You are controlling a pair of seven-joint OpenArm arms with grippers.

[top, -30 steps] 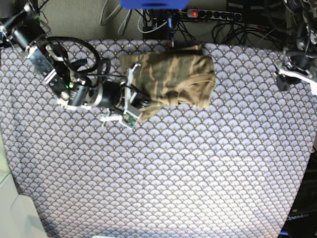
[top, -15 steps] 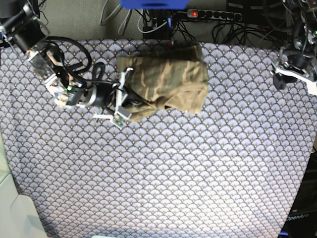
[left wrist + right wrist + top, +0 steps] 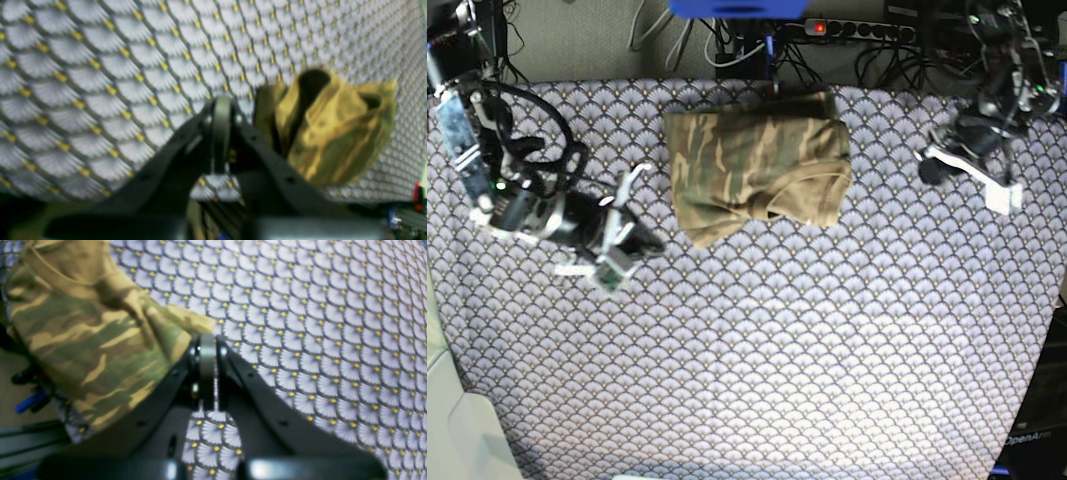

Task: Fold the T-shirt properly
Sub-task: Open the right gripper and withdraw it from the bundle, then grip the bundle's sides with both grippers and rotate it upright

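T-shirt [image 3: 755, 165] — beside right claw [image 3: 645, 243] (apparently apart).

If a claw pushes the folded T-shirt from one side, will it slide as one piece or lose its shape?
The T-shirt is soft cloth in loose layers, so it would probably bunch rather than slide whole. Its lower corner already sticks out unevenly, so the layers may shift apart. The patterned tablecloth under it looks like fabric too, which likely adds drag.

Camouflage streaks of tan, olive green, brown and cream across the folded short-sleeved cloth T-shirt [image 3: 754, 163]. Pale purple fan-shaped scallops with dark outlines and small yellow dots over the patterned tablecloth [image 3: 827, 340].
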